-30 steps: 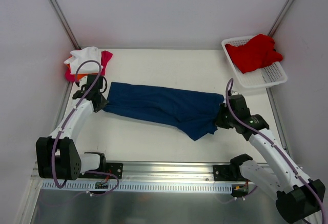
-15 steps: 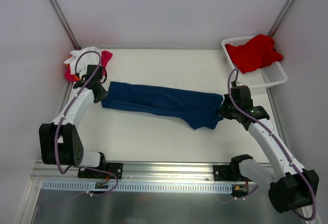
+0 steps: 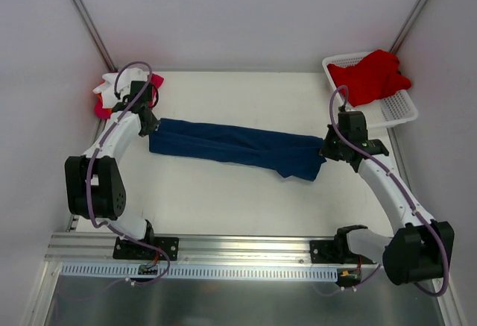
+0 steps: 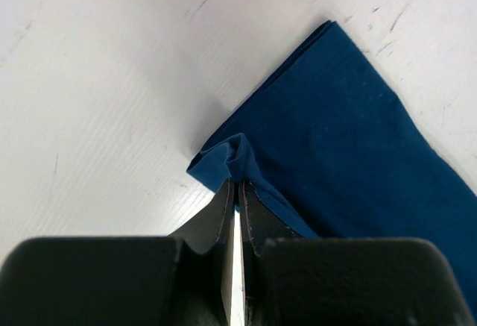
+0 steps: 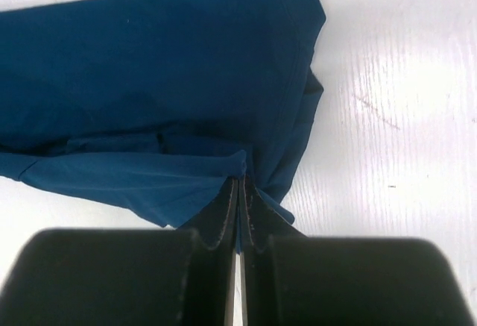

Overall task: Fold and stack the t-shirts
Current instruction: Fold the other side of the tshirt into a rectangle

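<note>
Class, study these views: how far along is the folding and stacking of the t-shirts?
Looks done: a small pile of white, red and magenta shirts sits at the far left corner. In hand: the navy t-shirt, folded into a long band, is pinched at its ends by the left gripper and right gripper. Left: finishing its folds, stacking it, then the red t-shirt in the basket.

navy tee, red tee, wht basket, wht table
</note>
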